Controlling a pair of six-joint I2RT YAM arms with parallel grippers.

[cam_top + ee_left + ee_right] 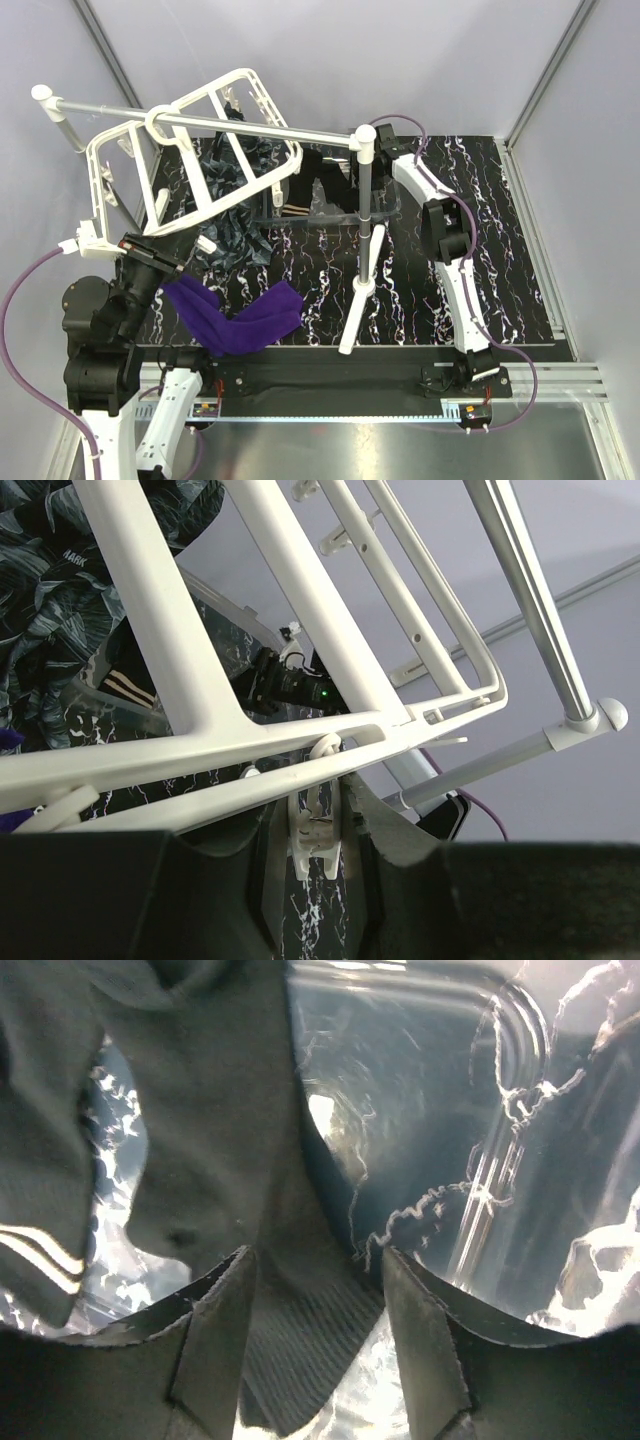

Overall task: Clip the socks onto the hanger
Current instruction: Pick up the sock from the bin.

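The hanger (300, 630) is smooth white plastic with a slight gloss. So is the clip (318, 842) between the 2 matt dark fingers (400, 880) of the left gripper (318, 820). Beyond them runs a satin silver metal rod (530, 600). Between the coarse matt fingers (215, 1350) of the right gripper (318, 1260) lies a black sock (290, 1360) of ribbed knit cloth. Past it is a clear bin (500, 1160) of glossy plastic. Near the left gripper, the purple sock (245, 320) is soft, fuzzy cloth on a smooth marbled mat (450, 250).
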